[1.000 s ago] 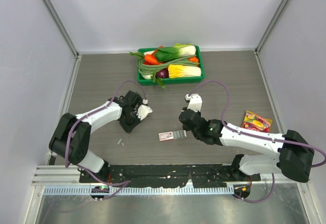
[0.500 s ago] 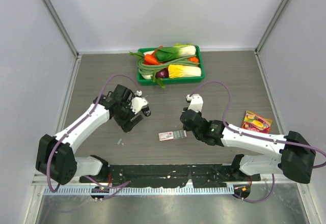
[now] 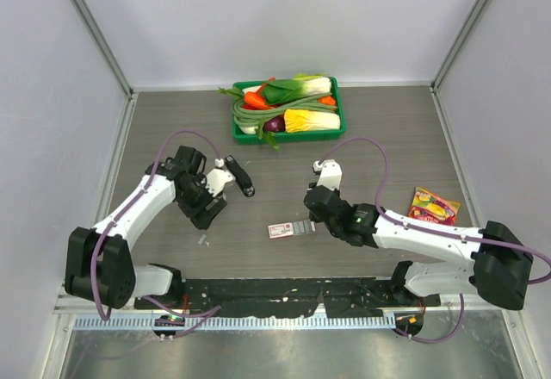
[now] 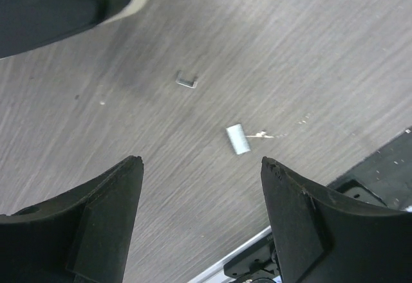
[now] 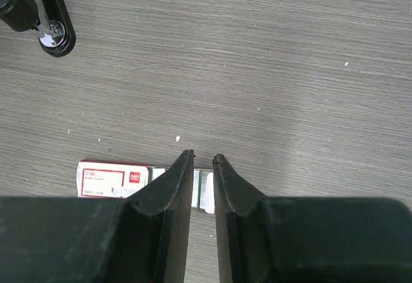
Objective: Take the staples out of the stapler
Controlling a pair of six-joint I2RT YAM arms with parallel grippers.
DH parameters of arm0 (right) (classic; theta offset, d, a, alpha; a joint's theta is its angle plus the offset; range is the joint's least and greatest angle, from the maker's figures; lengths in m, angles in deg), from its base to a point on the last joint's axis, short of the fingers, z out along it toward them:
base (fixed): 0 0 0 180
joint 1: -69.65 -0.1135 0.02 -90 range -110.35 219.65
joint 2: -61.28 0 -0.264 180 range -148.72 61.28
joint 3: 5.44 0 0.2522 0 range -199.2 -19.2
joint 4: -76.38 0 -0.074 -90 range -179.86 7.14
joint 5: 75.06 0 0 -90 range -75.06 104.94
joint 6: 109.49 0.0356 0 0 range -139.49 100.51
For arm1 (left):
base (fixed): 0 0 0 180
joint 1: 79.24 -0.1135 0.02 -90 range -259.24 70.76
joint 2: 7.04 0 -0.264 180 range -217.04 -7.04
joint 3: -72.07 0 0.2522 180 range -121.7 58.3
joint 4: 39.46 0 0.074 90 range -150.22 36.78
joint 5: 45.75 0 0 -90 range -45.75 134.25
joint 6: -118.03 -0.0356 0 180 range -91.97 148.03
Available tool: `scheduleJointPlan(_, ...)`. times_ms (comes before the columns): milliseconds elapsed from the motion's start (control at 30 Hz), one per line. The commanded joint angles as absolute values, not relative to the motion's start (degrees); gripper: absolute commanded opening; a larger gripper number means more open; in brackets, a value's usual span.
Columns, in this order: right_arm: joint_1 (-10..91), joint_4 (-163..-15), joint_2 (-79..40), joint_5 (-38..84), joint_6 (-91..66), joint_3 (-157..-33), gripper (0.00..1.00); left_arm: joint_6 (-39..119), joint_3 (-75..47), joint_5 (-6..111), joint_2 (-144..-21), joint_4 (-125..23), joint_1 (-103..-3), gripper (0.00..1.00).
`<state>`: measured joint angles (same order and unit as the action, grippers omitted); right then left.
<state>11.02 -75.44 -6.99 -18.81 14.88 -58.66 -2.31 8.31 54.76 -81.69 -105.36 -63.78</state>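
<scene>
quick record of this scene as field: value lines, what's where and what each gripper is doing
stapler: lying on the table, in neither gripper
staples: a short strip and one loose staple, on the table below the left gripper
left gripper: open, empty, above the staples
right gripper: jaws a slim gap apart, nothing between them, over one end of the staple box
staple box: red and white, flat on the table
vegetable tray: far side, full
snack packet: right side
</scene>
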Motion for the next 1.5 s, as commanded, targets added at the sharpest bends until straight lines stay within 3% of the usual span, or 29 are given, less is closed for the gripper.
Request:
scheduleJointPlan(0,11.2,-78.7,-8.1,-19.8,14.3,-58.7,0.24,-6.4,8.6,61.0,-82.0,-110.9,-63.9,0.76)
scheduleJointPlan(433,11.2,-77.8,-8.6,-19.6,14.4,-59.1,0.25,-0.6,16.2,50.9,-85.1,-103.7,-57.6,0.75)
scheduleJointPlan(833,11.2,-76.8,-10.2,-19.6,14.7,-61.2,0.25,3.5,15.7,47.2,-90.0,-100.4,-53.0,0.73)
scheduleJointPlan(1100,11.2,-76.7,-10.1,-19.4,13.9,-61.4,0.24,5.8,14.2,46.1,-91.8,-99.4,-51.6,0.64)
scheduleJointPlan(1467,11.2,-76.5,-9.2,-19.7,13.2,-61.2,0.24,12.1,12.2,39.1,-95.3,-99.5,-47.9,0.63)
